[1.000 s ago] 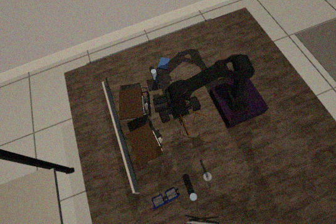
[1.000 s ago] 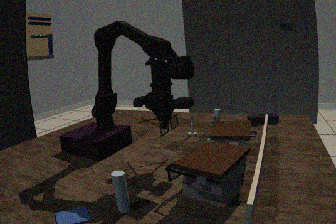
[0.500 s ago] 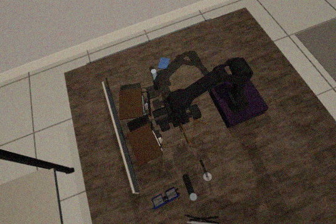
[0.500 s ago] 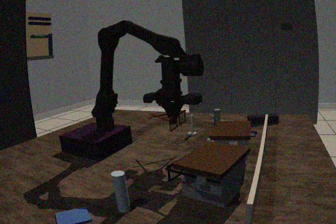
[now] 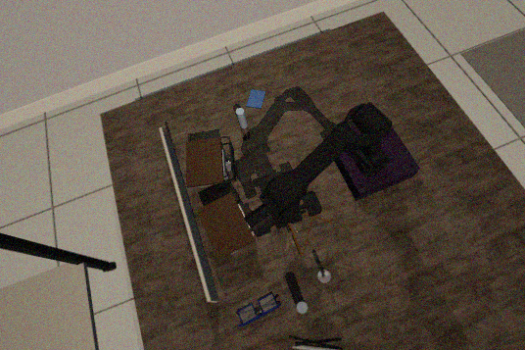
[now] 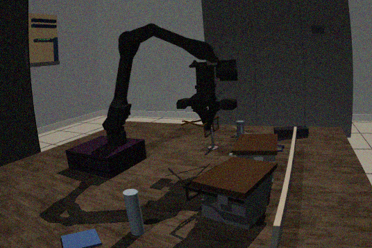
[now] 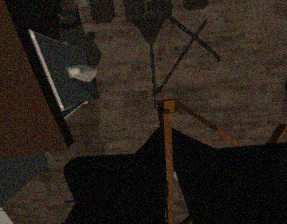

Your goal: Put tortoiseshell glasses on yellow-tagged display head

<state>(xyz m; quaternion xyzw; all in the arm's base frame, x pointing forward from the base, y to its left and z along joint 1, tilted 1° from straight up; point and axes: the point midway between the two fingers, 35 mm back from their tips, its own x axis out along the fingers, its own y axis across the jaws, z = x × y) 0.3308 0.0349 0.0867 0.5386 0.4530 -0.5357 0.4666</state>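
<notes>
The tortoiseshell glasses (image 5: 295, 240) (image 6: 190, 122) (image 7: 168, 150) show as orange-brown bars under my gripper (image 6: 207, 133) (image 7: 163, 132), which is shut on them and holds them above the table. The gripper is beside the face side of one grey display head with a brown top (image 5: 227, 225) (image 6: 257, 142), higher than it. The other brown-topped head (image 5: 203, 159) (image 6: 236, 177) has dark-framed glasses (image 5: 226, 157) (image 6: 187, 192) at its face. A pale nose (image 7: 83, 73) shows on a head in the wrist view. No yellow tag can be made out, so I cannot tell which head bears it.
A long pale-edged wall (image 5: 188, 216) (image 6: 286, 184) runs behind the heads. A white cylinder (image 5: 242, 119) (image 6: 134, 213) and a blue square (image 5: 256, 98) (image 6: 81, 239) are near one head. Blue glasses (image 5: 259, 310), a dark cylinder (image 5: 294, 289) and a thin-rod stand (image 5: 323, 276) (image 6: 212, 147) are beyond the other.
</notes>
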